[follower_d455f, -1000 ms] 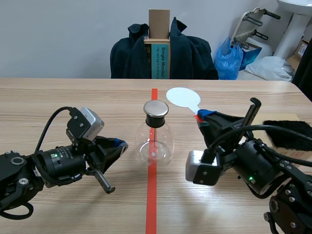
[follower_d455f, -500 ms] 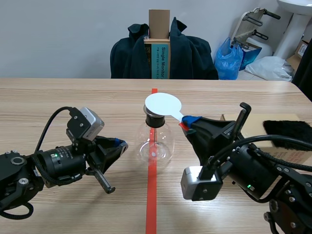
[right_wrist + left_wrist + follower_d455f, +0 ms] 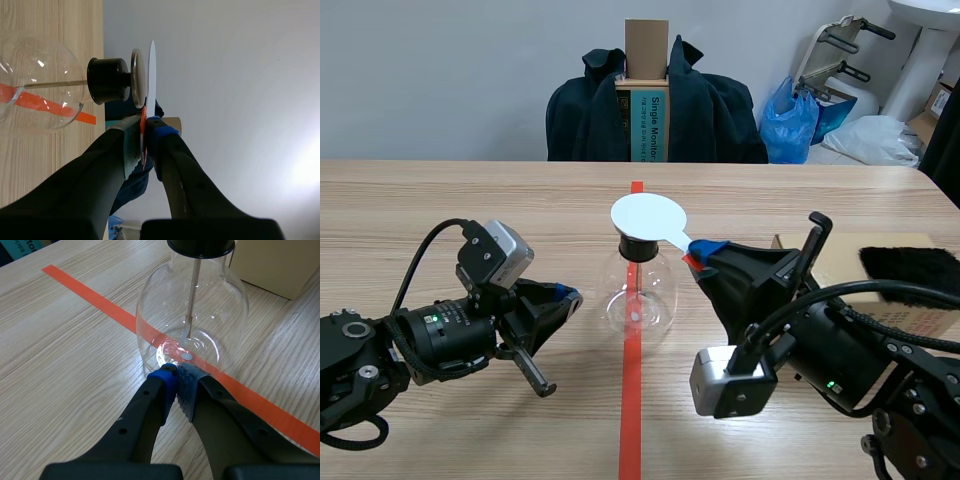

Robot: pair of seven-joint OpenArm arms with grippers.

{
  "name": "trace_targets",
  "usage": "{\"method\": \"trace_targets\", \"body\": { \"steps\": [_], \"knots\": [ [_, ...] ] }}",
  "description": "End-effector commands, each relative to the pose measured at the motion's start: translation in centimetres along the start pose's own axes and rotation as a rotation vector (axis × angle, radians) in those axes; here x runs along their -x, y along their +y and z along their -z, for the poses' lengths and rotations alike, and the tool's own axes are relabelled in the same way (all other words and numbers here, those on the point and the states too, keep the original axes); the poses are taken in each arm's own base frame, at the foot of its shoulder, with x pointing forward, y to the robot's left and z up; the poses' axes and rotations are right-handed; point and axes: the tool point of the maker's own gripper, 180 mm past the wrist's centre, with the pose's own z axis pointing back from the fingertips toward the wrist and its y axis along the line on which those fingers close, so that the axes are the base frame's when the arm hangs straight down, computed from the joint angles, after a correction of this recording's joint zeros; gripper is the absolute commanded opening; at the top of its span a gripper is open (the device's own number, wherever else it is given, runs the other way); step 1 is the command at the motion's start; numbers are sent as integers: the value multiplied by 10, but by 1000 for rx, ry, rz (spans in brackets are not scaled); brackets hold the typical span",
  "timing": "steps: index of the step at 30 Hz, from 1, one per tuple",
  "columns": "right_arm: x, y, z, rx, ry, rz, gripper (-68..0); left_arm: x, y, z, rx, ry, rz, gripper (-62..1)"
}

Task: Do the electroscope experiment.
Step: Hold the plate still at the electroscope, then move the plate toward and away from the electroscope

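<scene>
- A wooden counter (image 3: 440, 200) is seen, with a jacket-draped chair (image 3: 710, 110) beyond its far edge.
- The white disc (image 3: 647, 217) is pinched by the right hand (image 3: 705, 254) and held just over the top of the electroscope (image 3: 638, 290).
- A metal rod (image 3: 192, 290) is enclosed in its glass bulb, mid-counter.
- The left hand (image 3: 568, 296), fingers pressed together on nothing, is laid low just left of the bulb.

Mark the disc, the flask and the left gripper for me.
disc (image 3: 648, 217): scene view, middle of its white face.
flask (image 3: 638, 292): scene view, glass belly.
left gripper (image 3: 176, 376): left wrist view, between its shut fingertips.
</scene>
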Motion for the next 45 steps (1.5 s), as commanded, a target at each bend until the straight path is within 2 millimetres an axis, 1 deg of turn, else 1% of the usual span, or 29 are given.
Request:
{"method": "trace_targets", "body": {
  "steps": [1,26,29,35,45],
  "knots": [
    [3,-12,4,27,-11,-33,-667,-17,1,3,-2,-53,5,-582],
    [4,-12,4,27,-10,-33,-667,-17,1,3,-2,-53,5,-581],
    [6,-12,4,27,4,-33,-667,-17,1,3,-2,-53,5,-582],
    [20,-12,3,28,80,-32,-667,-17,1,3,-2,-53,5,-581],
    [55,-13,-3,31,280,-29,-667,-17,1,3,-2,-52,5,-581]
  ]
}}
